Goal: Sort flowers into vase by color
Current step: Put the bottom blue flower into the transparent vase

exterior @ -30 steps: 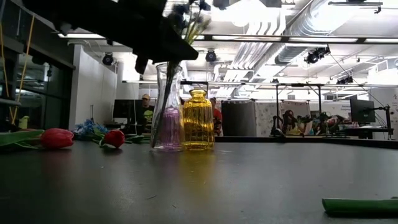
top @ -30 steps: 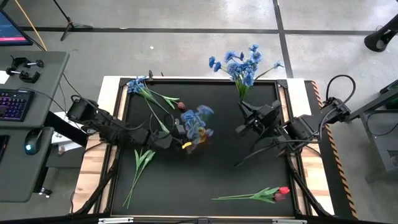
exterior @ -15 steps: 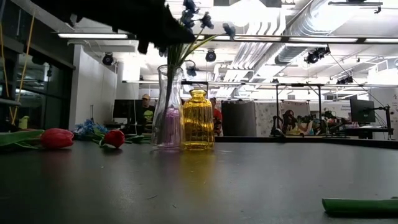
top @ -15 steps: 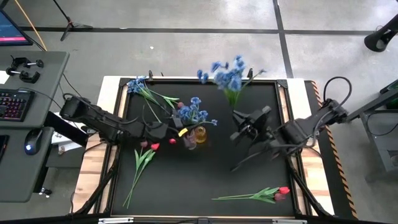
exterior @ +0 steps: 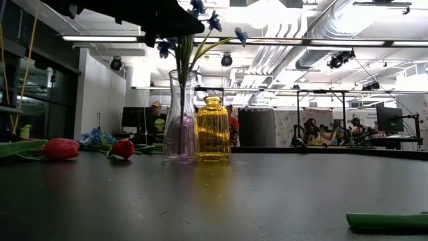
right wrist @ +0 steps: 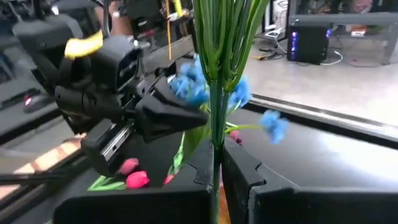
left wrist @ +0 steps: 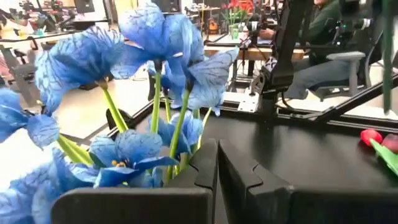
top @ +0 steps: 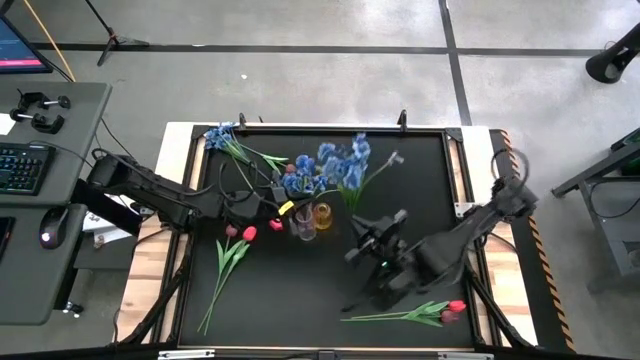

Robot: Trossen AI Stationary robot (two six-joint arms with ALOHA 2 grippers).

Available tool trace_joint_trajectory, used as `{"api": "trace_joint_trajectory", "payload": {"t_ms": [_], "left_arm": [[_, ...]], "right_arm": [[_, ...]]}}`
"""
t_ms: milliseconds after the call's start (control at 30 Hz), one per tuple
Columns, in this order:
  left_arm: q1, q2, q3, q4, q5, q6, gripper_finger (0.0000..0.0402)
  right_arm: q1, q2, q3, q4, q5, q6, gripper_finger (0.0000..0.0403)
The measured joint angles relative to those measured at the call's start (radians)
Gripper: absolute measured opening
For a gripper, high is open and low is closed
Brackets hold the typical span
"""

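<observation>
your left gripper (top: pixel 284 192) is shut on nothing, beside a blue bunch (top: pixel 300 178) standing in the clear vase (top: pixel 303 224) just below it. your right gripper (right wrist: pixel 216 163) is clamped on another blue bunch's (top: pixel 345 164) stems, beside the vases. expect light, floppy stems; grip low on the stalk. the black surface (top: pixel 300 290) is matte, with red tulips (top: pixel 238 233) lying loose; a workshop lies beyond.

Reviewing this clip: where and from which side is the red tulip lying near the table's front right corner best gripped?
Grip the red tulip on its thin green stem, mid-length, claw descending from above and closing across it: it lies flat, stem running leftward, nothing beside it.
</observation>
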Motion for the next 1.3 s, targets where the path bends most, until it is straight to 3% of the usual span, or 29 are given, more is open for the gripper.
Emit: {"api": "trace_joint_trajectory", "payload": {"t_ms": [233,433,500,667,733,1000,1100,1200,1300], "left_arm": [[-0.001,0.001,0.000,-0.001,0.114,-0.058,0.0000],[-0.017,0.001,0.000,-0.001,0.153,-0.079,0.0000],[-0.021,0.001,0.000,0.000,0.153,-0.079,0.0000],[-0.021,0.001,0.000,0.000,0.153,-0.079,0.0000],[-0.021,0.001,0.000,0.000,0.153,-0.067,0.0000],[-0.023,0.001,0.000,0.002,0.153,-0.062,0.0000],[-0.023,0.001,0.000,0.002,0.153,-0.067,0.0000],[-0.022,0.001,0.000,0.000,0.153,-0.068,0.0000],[-0.022,0.001,0.000,0.000,0.153,-0.058,0.0000]], "right_arm": [[-0.011,0.154,0.000,0.168,0.052,0.109,0.0000],[-0.015,0.127,0.000,0.249,0.016,-0.063,0.0000],[-0.025,0.104,0.000,0.338,-0.095,-0.216,0.0000],[-0.088,0.101,0.000,0.760,-0.600,-0.795,0.0000],[-0.120,0.090,0.000,0.760,-0.661,-0.860,0.0000],[-0.148,0.052,-0.002,0.605,-0.659,-0.904,0.0000],[-0.120,0.005,-0.101,0.595,-0.627,-0.835,0.0000],[-0.079,-0.091,-0.296,0.707,-0.574,-0.719,0.0000],[-0.038,-0.213,-0.515,1.032,-0.468,-0.723,0.0000]]}}
